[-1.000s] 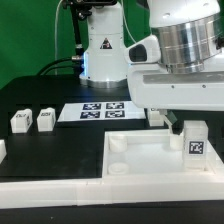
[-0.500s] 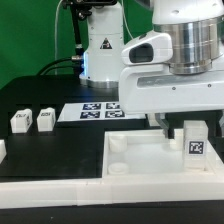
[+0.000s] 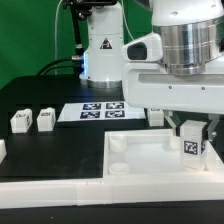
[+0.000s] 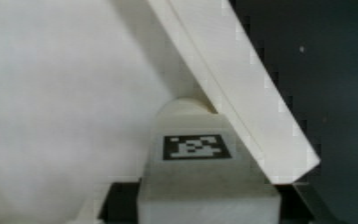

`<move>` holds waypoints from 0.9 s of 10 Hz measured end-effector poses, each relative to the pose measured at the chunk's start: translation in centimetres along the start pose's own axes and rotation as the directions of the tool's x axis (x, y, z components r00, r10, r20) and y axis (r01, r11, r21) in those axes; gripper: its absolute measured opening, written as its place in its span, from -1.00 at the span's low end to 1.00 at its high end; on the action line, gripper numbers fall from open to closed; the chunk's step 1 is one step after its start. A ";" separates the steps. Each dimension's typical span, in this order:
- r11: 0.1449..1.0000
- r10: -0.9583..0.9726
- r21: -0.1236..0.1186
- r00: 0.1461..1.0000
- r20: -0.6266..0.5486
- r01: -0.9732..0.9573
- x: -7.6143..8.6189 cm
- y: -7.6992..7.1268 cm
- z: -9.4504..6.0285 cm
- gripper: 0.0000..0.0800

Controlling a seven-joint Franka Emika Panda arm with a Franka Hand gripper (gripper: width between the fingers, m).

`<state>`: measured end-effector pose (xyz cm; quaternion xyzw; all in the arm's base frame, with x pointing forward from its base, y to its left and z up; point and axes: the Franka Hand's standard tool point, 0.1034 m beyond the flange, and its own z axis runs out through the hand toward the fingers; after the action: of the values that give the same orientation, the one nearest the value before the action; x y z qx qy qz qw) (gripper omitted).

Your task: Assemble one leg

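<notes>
My gripper [image 3: 194, 128] is shut on a leg [image 3: 193, 141], a white post with a square marker tag facing the camera. It holds the leg upright over the near right corner of the white tray [image 3: 140, 165]. In the wrist view the leg's tagged face [image 4: 197, 147] sits between my two dark fingers [image 4: 126, 204], right beside the tray's raised wall [image 4: 229, 70]. Two more legs [image 3: 20, 121] [image 3: 46, 119] stand on the black table at the exterior view's left.
The marker board [image 3: 100, 110] lies behind the tray, in front of the robot base [image 3: 103, 50]. Another white part [image 3: 156, 117] sits behind the tray, half hidden by my arm. A white piece [image 3: 2, 150] shows at the left edge.
My wrist has turned above the leg, and the fingers now show on both sides of it. The leg has stayed at the tray's right corner, shifting only slightly.
</notes>
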<state>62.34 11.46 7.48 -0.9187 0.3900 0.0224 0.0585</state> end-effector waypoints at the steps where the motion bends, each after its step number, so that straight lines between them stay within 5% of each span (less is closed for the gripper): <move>1: 0.974 0.225 0.015 0.974 0.006 -0.226 0.0 0.0 0.1 -0.26; 5: 0.723 0.689 0.028 0.723 0.048 -0.690 -0.5 -0.6 0.1 -0.26; 7: 0.715 0.697 0.027 0.715 0.047 -0.699 -0.5 -0.6 0.1 -0.26; 9: 0.766 0.641 0.029 0.766 0.045 -0.643 -0.6 -0.6 0.2 0.30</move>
<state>62.35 12.29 7.41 -0.7282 0.6798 0.0476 0.0733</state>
